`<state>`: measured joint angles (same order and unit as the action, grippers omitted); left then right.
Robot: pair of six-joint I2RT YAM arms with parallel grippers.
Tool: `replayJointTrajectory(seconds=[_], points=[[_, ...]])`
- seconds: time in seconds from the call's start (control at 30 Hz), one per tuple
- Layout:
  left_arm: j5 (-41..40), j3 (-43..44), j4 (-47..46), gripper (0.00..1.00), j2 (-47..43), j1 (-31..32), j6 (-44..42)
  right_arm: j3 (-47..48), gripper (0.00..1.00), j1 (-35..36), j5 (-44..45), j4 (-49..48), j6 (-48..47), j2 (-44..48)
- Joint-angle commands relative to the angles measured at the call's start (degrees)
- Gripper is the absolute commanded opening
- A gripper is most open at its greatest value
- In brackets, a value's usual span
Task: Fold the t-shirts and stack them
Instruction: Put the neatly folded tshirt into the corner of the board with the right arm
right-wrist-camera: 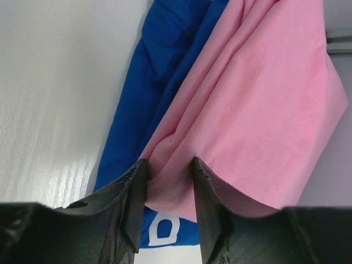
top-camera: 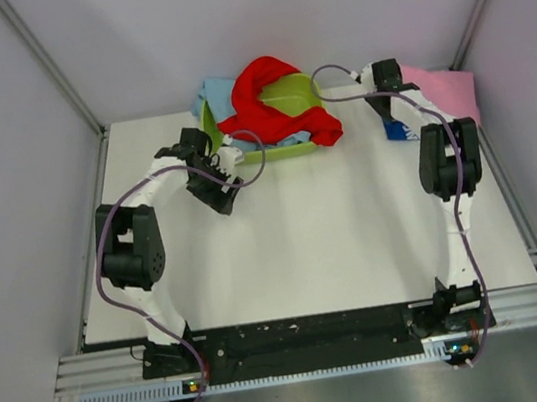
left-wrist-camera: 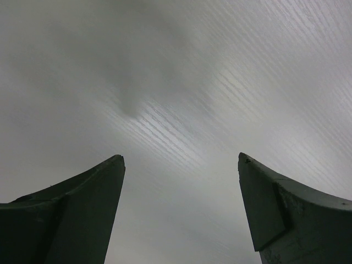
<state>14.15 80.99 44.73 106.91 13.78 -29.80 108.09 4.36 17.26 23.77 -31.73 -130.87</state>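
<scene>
A pink t-shirt [top-camera: 446, 91] lies at the back right, on top of a blue t-shirt [top-camera: 399, 130] with white lettering. My right gripper [top-camera: 389, 110] is over their left edge. In the right wrist view my right gripper [right-wrist-camera: 168, 165] is closing on a bunched fold of the pink t-shirt [right-wrist-camera: 258, 104], with the blue t-shirt [right-wrist-camera: 148, 82] underneath. A red t-shirt [top-camera: 268, 95] drapes over a lime green tub [top-camera: 301, 93], and a light blue t-shirt [top-camera: 217, 94] lies behind it. My left gripper [top-camera: 226, 199] is open and empty over bare table [left-wrist-camera: 181, 159].
The green tub stands at the back centre between my two arms. The table [top-camera: 322, 223] is white, with grey walls close on the left, right and back. A black rail runs along the near edge at the arm bases.
</scene>
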Motion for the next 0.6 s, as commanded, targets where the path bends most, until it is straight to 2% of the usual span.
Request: replayJointTrajectory(seconds=[0.0, 0.03, 0.1, 0.13, 0.37, 0.57], points=[[1.67, 1.19, 0.62, 0.88, 0.93, -0.68, -0.78, 0.54, 0.34, 0.47, 1.20, -2.32, -1.23, -0.35], [1.67, 1.27, 0.71, 0.88, 1.02, -0.69, -0.78, 0.37, 0.29, 0.47, 1.20, -2.59, -1.23, -0.35], [1.84, 1.54, 0.88, 0.88, 1.19, -0.77, -0.87, 0.71, 0.07, 0.39, 1.99, -2.76, -1.15, -0.35], [1.84, 1.54, 1.06, 0.88, 1.37, -0.86, -0.78, 0.72, 0.00, 0.56, 2.78, -2.85, -1.15, -0.09], [2.11, 1.45, 1.06, 0.88, 1.10, -1.30, -1.05, -0.60, 0.00, 0.65, 3.75, -3.55, -2.64, 6.75], [2.55, 1.19, 1.15, 0.88, 0.40, -1.39, -1.05, -4.64, 0.00, 0.65, 2.87, -4.61, -7.64, 12.91]])
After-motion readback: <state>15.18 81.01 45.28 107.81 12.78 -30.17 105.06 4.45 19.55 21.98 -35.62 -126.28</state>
